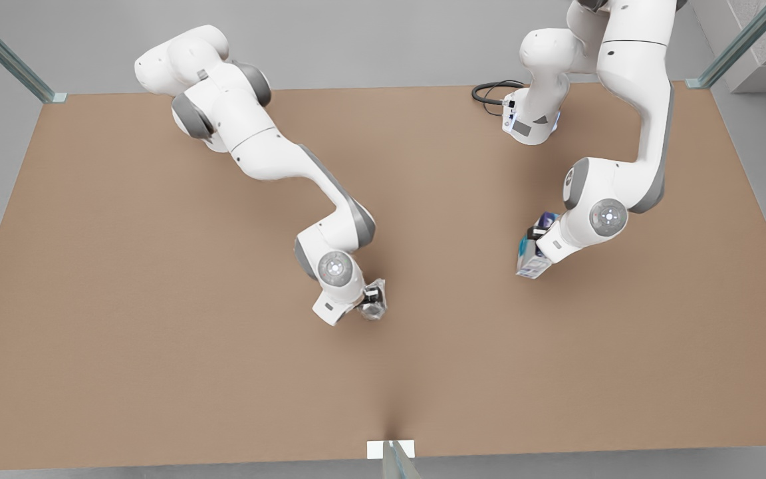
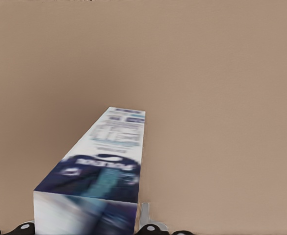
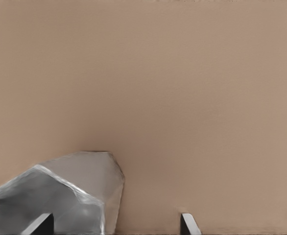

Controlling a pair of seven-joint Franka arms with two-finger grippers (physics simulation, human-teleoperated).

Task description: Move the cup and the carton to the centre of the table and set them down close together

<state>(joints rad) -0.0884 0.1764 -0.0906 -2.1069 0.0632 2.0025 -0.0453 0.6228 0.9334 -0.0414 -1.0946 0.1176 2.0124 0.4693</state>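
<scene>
Over the bare brown table (image 1: 157,299), our left gripper (image 1: 534,247) clasps the carton (image 1: 533,251) toward the front view's right; our right gripper (image 1: 368,303) is open at the cup (image 1: 375,299) near centre, well apart, awaiting pairing.

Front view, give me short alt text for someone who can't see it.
Two white robot arms reach over a light brown table. The left end effector, on the front view's right, grips a tilted blue-and-white carton; the right end effector, nearer the middle, is at a small glassy cup.
</scene>
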